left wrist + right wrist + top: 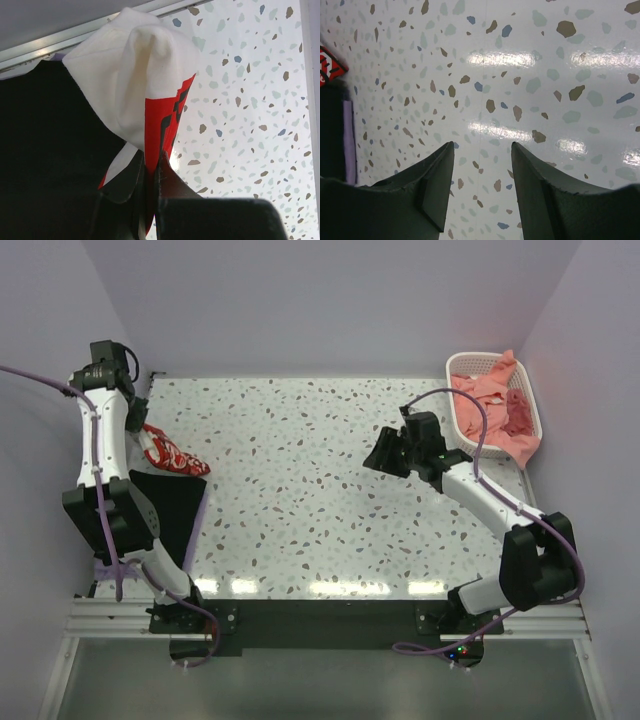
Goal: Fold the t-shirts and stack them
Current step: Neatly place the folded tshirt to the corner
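Observation:
My left gripper (151,162) is shut on the red-and-black printed part of the cream-white t-shirt (135,75). The shirt is bunched up and lifted at the table's left edge (172,456), just below my left gripper (143,430). A folded black t-shirt (168,505) lies in front of it, on a pale lavender t-shirt whose edge (203,512) shows; the black one also fills the left of the left wrist view (45,150). Salmon-pink t-shirts (490,400) lie in the basket. My right gripper (482,147) is open and empty above the bare table (385,455).
A white lattice plastic basket (462,425) stands at the back right corner. The speckled table (300,510) has a metal rail (60,42) along its left edge. The stack's red, black and lavender edges (349,140) show at the left of the right wrist view.

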{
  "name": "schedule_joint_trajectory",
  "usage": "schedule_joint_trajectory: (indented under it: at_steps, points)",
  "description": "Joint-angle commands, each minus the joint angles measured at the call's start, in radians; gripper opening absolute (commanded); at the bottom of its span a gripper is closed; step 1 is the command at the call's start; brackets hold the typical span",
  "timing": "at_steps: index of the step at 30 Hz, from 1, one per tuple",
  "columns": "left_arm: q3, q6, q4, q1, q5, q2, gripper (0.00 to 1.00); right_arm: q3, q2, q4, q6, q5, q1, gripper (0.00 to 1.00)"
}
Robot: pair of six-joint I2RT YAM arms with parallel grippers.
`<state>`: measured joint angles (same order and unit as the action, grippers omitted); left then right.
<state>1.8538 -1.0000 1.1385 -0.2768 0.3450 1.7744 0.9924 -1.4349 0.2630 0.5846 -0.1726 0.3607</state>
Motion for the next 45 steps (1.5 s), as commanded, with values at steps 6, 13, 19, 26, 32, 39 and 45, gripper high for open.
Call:
schedule_joint_trajectory:
  at_steps: [6,13,19,26,32,39,45]
  points:
    - [0.068,0.035,0.017,-0.025,0.014,-0.070,0.00,-0.005,0.037,-0.015,0.011,-0.002,0.000,0.53]
    - [0.070,0.054,0.017,-0.038,0.008,-0.093,0.00,-0.009,0.045,-0.019,0.017,-0.004,0.001,0.53]
    - [0.044,0.057,0.006,-0.039,-0.017,-0.130,0.00,-0.017,0.062,-0.010,0.015,0.002,0.001,0.53]
    - [0.042,0.058,0.007,-0.041,-0.026,-0.164,0.00,-0.031,0.091,-0.002,0.014,0.004,0.001,0.53]
    - [0.013,0.058,0.017,-0.041,-0.024,-0.199,0.00,-0.038,0.120,0.008,0.014,0.005,0.001,0.53]
    - [-0.132,0.054,-0.014,-0.050,-0.014,-0.299,0.00,-0.080,0.169,0.013,0.012,-0.007,0.001,0.53]
    - [-0.382,0.032,-0.031,-0.079,0.041,-0.481,0.00,-0.138,0.209,0.021,0.000,-0.039,0.004,0.53]
